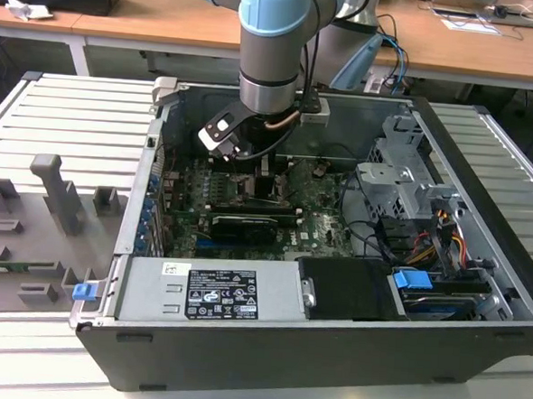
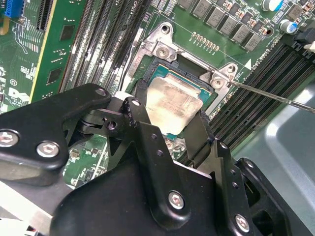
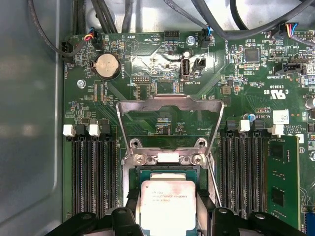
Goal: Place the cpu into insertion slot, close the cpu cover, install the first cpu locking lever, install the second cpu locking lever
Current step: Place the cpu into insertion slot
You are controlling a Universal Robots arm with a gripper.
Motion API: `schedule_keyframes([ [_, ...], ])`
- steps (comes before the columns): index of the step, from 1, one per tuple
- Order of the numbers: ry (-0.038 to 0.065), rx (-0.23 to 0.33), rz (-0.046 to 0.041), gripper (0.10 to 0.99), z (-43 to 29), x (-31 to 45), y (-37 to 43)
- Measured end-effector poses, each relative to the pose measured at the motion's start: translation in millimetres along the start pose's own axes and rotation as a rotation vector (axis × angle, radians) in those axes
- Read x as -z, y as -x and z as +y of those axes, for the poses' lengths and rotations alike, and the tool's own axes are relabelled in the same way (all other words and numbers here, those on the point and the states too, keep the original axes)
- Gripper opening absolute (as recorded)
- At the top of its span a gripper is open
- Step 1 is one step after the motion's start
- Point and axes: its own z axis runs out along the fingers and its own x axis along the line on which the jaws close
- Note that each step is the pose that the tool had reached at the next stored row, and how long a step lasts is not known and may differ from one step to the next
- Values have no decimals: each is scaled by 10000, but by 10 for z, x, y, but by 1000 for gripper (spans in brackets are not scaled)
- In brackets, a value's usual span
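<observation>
Position: the arm stands over the open computer case (image 1: 238, 365), with the gripper (image 1: 249, 162) down at the motherboard (image 3: 246, 83).

Grip: in the second wrist view the gripper (image 2: 170, 117) has its black fingers (image 2: 201, 135) closed on two opposite edges of the cpu (image 2: 173, 101). The silver-tan top is exposed between them.

Location of the part: the cpu (image 3: 167, 209) sits at the insertion slot (image 2: 162, 73), between the banks of memory slots (image 3: 93, 172). It looks slightly skewed to the socket frame. Whether it is seated or held just above the contacts cannot be settled from these angles.

Cover: the cpu cover (image 3: 170, 104) stands raised on its hinge, its square opening showing the board behind. One thin wire locking lever (image 2: 275, 97) lies out to the side, not latched.

Handling assessment:
- The cpu is judged light, rigid and flat, so weight is no concern.
- The smooth metal top offers little friction, so holding it by the side edges, as seen here, is the sound choice.
- The underside and the socket contacts are judged fragile (a tilted or dragged entry is the likely way to damage them), so the part wants to go in level and square.
- The cover is thin sheet metal, stiff enough to pivot, and is best pushed at its free edge.
</observation>
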Motion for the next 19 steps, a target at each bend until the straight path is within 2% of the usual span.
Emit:
schedule_keyframes([
  [9, 0, 0, 0, 553, 0, -1, 0],
  [10, 0, 0, 0, 616, 0, -1, 0],
  [19, 2, -49, -2, 616, 1, 9, 0],
])
